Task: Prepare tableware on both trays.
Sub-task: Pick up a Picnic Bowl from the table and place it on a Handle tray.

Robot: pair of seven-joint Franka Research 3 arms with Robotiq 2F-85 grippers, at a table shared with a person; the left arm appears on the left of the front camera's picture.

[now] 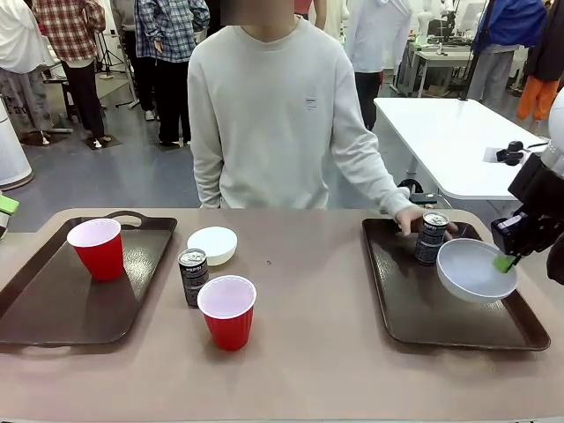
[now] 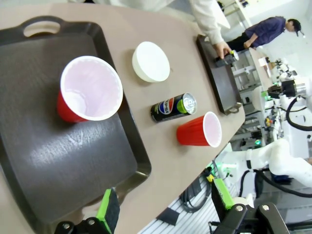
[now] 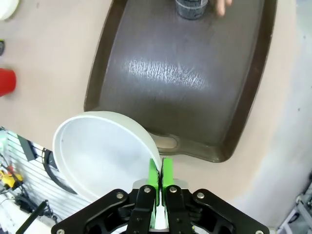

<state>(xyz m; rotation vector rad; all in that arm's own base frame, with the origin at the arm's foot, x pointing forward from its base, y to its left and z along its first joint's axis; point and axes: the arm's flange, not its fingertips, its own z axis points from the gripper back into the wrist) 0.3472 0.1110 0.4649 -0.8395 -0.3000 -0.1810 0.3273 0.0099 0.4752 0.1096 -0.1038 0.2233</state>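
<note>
1. A dark drink can (image 2: 173, 106) on the surface wears the red, white and blue Pepsi roundel on its side, caught by the left wrist camera. The lettering beside the emblem is too small to read.
2. From the front, pale print shows on the same can, none of it legible.
3. A second can (image 1: 432, 238), standing on the right-hand tray (image 1: 414, 300), carries light print on its dark body, also illegible.
4. The person's pale sweatshirt (image 1: 264, 132) has a small chest mark, too fine to read.
</note>
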